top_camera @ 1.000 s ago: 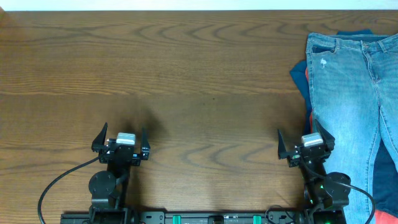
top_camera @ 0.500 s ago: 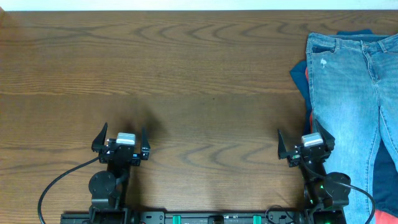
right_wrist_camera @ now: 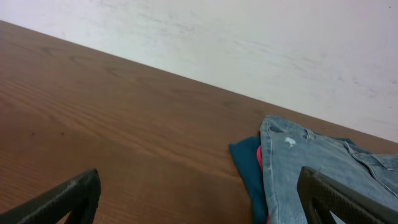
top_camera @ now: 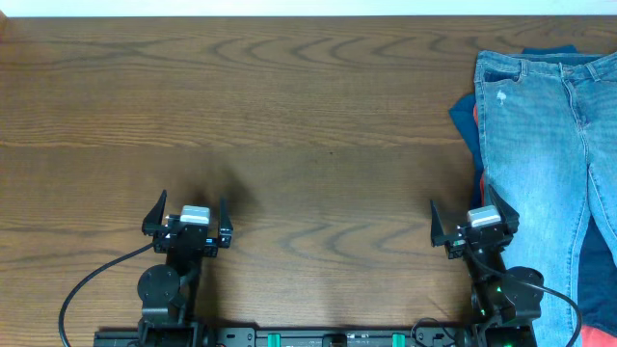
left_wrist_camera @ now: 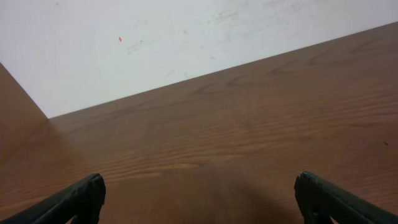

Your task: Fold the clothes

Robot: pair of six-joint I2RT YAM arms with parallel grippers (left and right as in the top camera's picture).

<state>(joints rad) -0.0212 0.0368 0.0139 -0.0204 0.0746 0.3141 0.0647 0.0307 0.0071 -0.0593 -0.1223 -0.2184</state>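
The light-blue denim jeans [top_camera: 540,145] lie flat at the table's right side, waistband at the far edge, legs running toward the front. They also show in the right wrist view [right_wrist_camera: 311,168], on top of other garments. My left gripper [top_camera: 187,214] is open and empty near the front left, far from the jeans. My right gripper [top_camera: 472,220] is open and empty near the front right, just left of the jeans' leg. In the wrist views the left fingers [left_wrist_camera: 199,196] and the right fingers [right_wrist_camera: 199,196] are spread wide.
A dark navy garment [top_camera: 465,114] and a red-orange shirt edge [top_camera: 478,118] stick out from under the jeans' left side. The wooden table [top_camera: 289,106] stretches left of the pile. A white wall [left_wrist_camera: 186,31] stands behind the table's far edge.
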